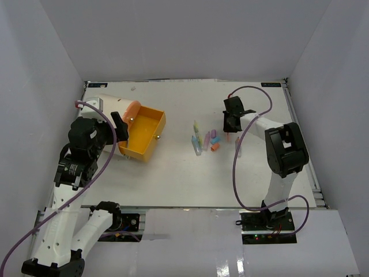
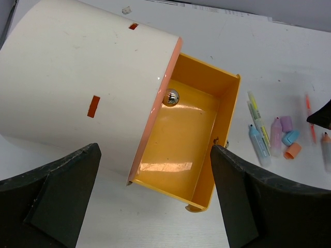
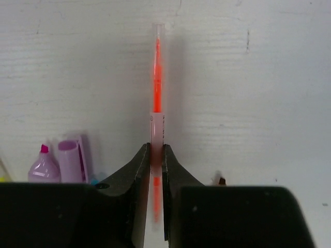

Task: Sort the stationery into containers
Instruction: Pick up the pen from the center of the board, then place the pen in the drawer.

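Stationery [image 1: 204, 141] lies in a loose cluster near the middle of the white surface [image 1: 173, 179], to the right of the container. It is made up of thin yellow and blue pens and stubby purple, blue and orange pieces, close together and some touching. One thin red pen [image 3: 156, 77] sits just right of that cluster. The right end effector [image 3: 156, 155] is clamped on it, its two dark fingers [image 3: 132, 175] pressed against the clear barrel from either side. Most of the pen's length sticks out past the tips. Whether the pen is off the surface cannot be told. In the right wrist view a purple marker [image 3: 44, 164] and a purple block [image 3: 72, 157] lie side by side, left of the fingers. The cylinder [image 2: 77, 77], cream with an orange face, lies on its side at the left of the surface. One orange drawer [image 2: 181, 139] is pulled out of it toward the cluster, its glossy floor in plain view. A shiny round knob [image 2: 171, 96] sits on the cylinder's face at the drawer's inner end. The left end effector [image 2: 155, 150] hangs over the cylinder and drawer with its fingers wide apart, gripping nothing.
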Motion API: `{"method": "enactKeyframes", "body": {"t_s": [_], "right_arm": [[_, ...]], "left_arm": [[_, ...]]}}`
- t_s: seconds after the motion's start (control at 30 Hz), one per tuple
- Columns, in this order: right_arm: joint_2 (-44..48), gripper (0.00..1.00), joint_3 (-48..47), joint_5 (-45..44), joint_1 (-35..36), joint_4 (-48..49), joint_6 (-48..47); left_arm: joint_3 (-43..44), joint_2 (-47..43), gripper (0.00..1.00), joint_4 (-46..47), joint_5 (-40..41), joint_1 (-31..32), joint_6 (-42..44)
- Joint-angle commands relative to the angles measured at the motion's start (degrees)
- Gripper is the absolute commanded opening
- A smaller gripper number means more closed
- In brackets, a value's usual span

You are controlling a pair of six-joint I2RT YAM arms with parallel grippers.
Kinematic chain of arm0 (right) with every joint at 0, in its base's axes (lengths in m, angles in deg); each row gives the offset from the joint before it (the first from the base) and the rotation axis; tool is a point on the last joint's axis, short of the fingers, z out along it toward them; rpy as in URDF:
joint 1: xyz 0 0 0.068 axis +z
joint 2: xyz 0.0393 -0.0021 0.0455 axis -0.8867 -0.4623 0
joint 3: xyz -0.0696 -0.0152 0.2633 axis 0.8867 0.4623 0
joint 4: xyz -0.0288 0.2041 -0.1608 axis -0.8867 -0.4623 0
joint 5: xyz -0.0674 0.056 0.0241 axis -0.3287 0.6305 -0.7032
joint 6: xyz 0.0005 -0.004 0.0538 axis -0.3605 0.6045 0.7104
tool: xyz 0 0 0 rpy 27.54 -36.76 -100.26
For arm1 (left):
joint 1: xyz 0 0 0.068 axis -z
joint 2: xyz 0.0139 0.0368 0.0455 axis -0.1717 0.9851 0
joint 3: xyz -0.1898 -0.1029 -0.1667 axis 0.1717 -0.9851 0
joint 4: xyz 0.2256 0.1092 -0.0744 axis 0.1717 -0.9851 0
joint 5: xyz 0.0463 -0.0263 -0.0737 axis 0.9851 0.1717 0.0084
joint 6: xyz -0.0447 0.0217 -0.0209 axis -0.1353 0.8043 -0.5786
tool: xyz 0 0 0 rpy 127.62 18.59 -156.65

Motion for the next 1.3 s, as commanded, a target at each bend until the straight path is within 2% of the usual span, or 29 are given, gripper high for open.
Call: {"method": "enactKeyframes", "body": {"t_s": [0.0,0.17,0.33,0.37,0.5,0.67,0.83,0.87,0.93,0.97,1.07,1.17,1.2,1.27], "right_arm": [[9.83,0.09,0.9,-1.1,0.68,-1.03,1.81],[21.0,0.1,3.45,4.61,7.08,3.09,7.95],[24.28,0.14,2.31,8.75,15.71,9.94,16.3],[24.8,0.14,2.31,9.1,18.85,14.74,17.71],[23.23,0.15,0.48,8.4,25.73,24.51,25.96],[15.94,0.19,-5.41,7.52,32.14,30.52,29.85],[8.82,0.26,-13.14,7.96,35.32,31.22,31.08],[7.25,0.34,-13.59,8.22,35.67,31.49,31.87],[5.83,0.43,-14.38,8.22,36.11,31.4,31.96],[5.65,0.5,-14.39,8.13,36.11,31.31,31.88],[6.61,0.6,-13.16,6.56,36.11,30.62,29.08],[9.42,0.6,-11.06,2.08,36.02,28.95,23.99],[10.21,0.6,-10.78,-1.41,35.76,27.9,19.35],[12.32,0.6,-10.69,-3.98,34.28,22.74,14.94]], "left_arm": [[0.47,0.15,0.98,0.03,-0.81,0.18,-0.01],[0.56,0.33,0.98,0.03,-1.07,0.18,-0.63],[0.55,0.07,0.98,0.03,-0.9,0.27,-0.72],[0.56,-0.11,0.98,-0.06,-0.98,0.18,-0.72],[0.29,-0.55,0.98,-0.24,-0.89,0.27,-0.8],[0.2,-0.99,0.98,-0.5,-0.81,0.18,-0.89],[0.2,-1.34,0.98,-0.68,-0.63,0.27,-0.8],[0.2,-1.43,0.98,-0.76,-0.54,0.27,-0.8],[0.2,-1.6,0.98,-0.77,-0.54,0.27,-0.8],[0.2,-1.69,0.98,-0.85,-0.54,0.18,-0.8],[0.2,-1.69,0.98,-0.94,-0.54,0.18,-0.8],[0.2,-1.61,0.98,-0.94,-0.54,0.27,-0.8],[0.29,-1.61,0.98,-0.94,-0.63,0.18,-0.72],[0.38,-1.69,0.98,-1.03,-0.72,0.27,-0.8]]}}
